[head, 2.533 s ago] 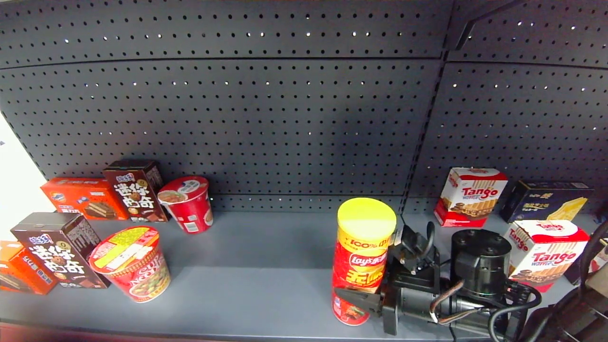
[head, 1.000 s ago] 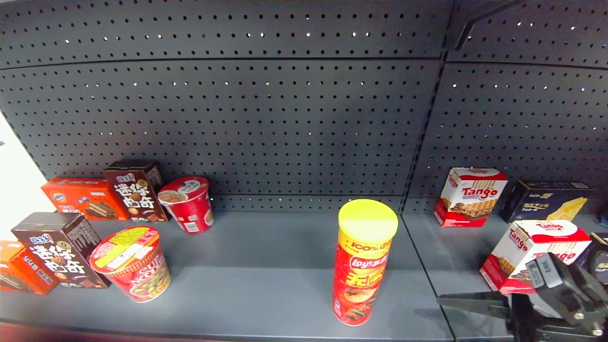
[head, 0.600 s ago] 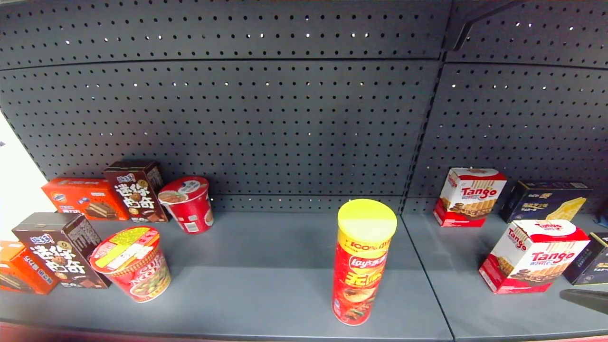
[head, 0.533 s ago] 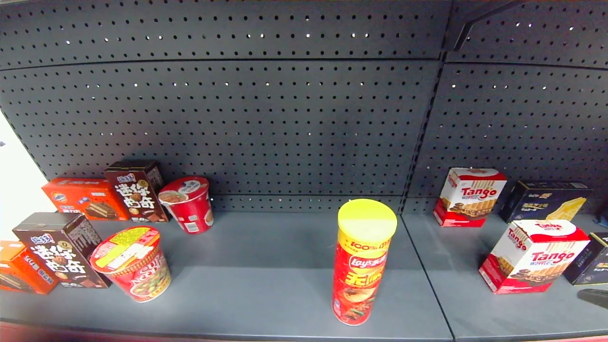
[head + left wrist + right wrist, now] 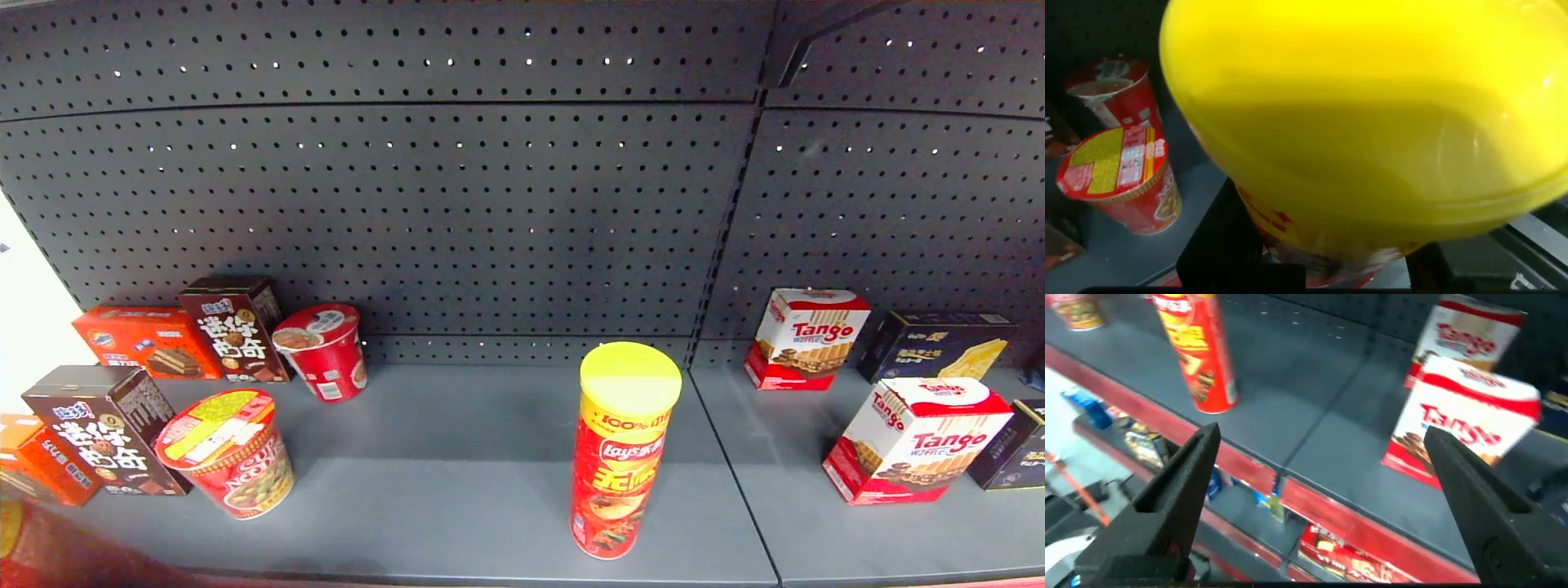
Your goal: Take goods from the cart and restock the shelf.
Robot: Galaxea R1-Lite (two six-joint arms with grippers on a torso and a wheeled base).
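Pegboard: dark grey perforated metal back panel (image 5: 408, 204) runs the full width at the far side.
Shelf: dark grey metal shelf board (image 5: 457, 490) with a red price rail (image 5: 1372, 531) along its near edge.
Wafer boxes: two white-and-red cardboard boxes on the right, one far (image 5: 808, 336) and one nearer and tilted (image 5: 918, 441); a dark blue box (image 5: 939, 347) stands just right of the far one.
Biscuit boxes: two brown cartons (image 5: 235, 327) (image 5: 102, 429) and two orange cartons (image 5: 143, 340) on the left.
Placed can: tall red crisp can with a yellow lid (image 5: 624, 449) stands upright near the middle of the shelf, apart from everything else.
Held can: second red crisp can with a yellow lid (image 5: 1372, 122) is off the board, on the near side of the noodle cups.
Noodle cups: large red paper cup (image 5: 229, 453) near left, small red cup (image 5: 322, 351) behind it.
Left gripper (image 5: 1323, 253): dark fingers clamp the held can's red body from both sides.
Right gripper (image 5: 1323, 437): black fingers spread wide, holding nothing, off the near edge, facing the placed can and the nearer wafer box.
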